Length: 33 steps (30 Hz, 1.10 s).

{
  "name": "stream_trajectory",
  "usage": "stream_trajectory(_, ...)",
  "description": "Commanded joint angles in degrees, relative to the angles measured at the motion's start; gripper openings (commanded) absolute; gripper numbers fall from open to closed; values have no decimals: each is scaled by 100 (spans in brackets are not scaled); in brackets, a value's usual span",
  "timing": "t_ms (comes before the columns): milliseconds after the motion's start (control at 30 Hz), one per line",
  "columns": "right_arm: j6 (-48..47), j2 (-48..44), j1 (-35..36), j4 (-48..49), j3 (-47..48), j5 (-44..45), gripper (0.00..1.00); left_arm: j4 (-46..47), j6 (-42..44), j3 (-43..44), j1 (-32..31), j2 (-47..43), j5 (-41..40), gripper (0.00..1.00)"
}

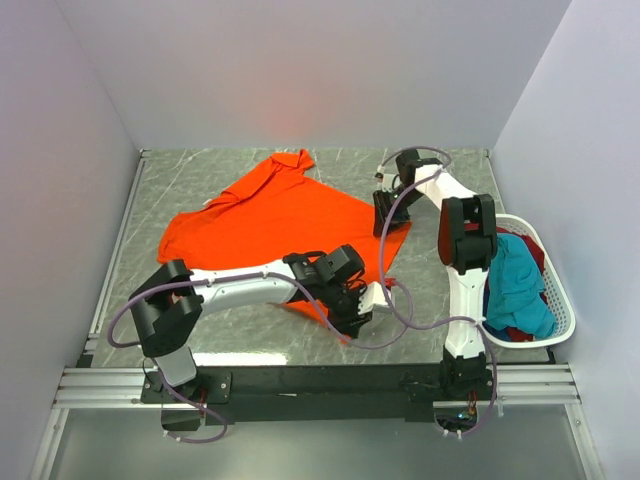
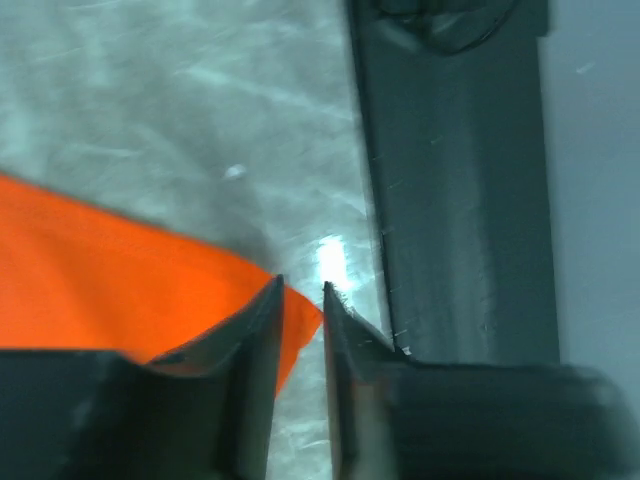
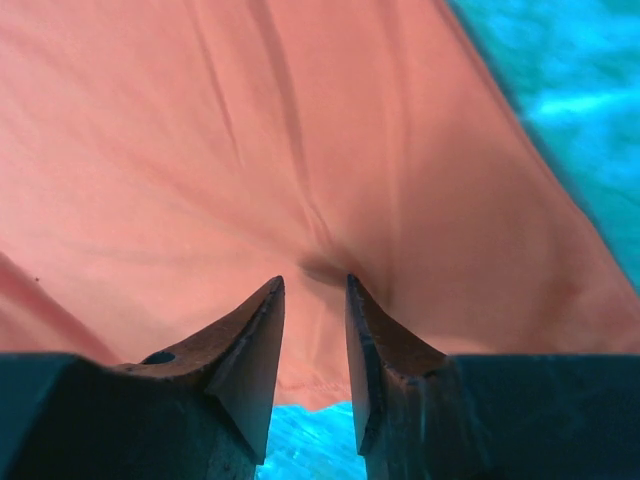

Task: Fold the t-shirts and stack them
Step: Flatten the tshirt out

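The bright orange t-shirt (image 1: pixel 275 225) lies spread out on the grey marbled table (image 1: pixel 200 170), collar end at the left. My left gripper (image 1: pixel 352 318) hovers at the shirt's near corner. In the left wrist view that gripper (image 2: pixel 302 285) has its jaws slightly apart, and the orange corner (image 2: pixel 120 280) lies flat under the left finger with its tip poking into the gap. My right gripper (image 1: pixel 385 218) is at the shirt's right edge. Its jaws (image 3: pixel 315 280) also stand apart, tips pressed on the orange cloth (image 3: pixel 300 130), with a small pucker between them.
A white plastic basket (image 1: pixel 560 300) at the right wall holds a teal t-shirt (image 1: pixel 515 285) and a dark red one (image 1: pixel 512 333). The black rail (image 1: pixel 320 375) along the near table edge lies just beside my left gripper, seen as a dark bar (image 2: pixel 450 200).
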Motion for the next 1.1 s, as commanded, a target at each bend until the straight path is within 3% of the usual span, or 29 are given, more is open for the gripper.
stream_trajectory(0,-180,-520,-161,-174,-106,-53,41,195,-412,59,-58,-13,288,37)
stream_trajectory(33,-198,-565,-170,-227,-124,-35,43,116,-360,42,-23,-144,332,44)
stream_trajectory(100,-268,-757,-197,-271,-203,-9,46,-77,-245,-159,204,-355,411,48)
stream_trajectory(267,-347,-1206,-205,-385,-536,9,47,-728,202,-626,1266,-1320,710,48)
stream_trajectory(367,-408,-1505,-57,-421,-1071,26,46,-1474,692,-618,2792,-1612,728,47)
stream_trajectory(467,-470,-1760,303,-315,-1415,393,46,-2246,1369,-530,3841,-1630,561,47)
stream_trajectory(500,-540,-1839,426,-280,-1590,543,45,-2415,1529,-486,4575,-1613,526,48)
stream_trajectory(600,-654,-1840,1015,-166,-1758,1087,45,-2644,1899,-294,5886,-1298,140,48)
stream_trajectory(700,-803,-1700,1569,-113,-1750,1632,45,-2558,1865,232,6811,-648,-221,48)
stream_trajectory(800,-962,-1498,2035,-122,-1680,2003,45,-2226,1628,760,7262,56,-379,48)
stream_trajectory(900,-1181,-1313,2387,-130,-1741,2521,44,-2004,1373,1051,7298,627,-836,46)
stream_trajectory(1067,-1611,-1119,2572,-69,-1987,3223,44,-1485,1232,685,7351,1085,-1730,42)
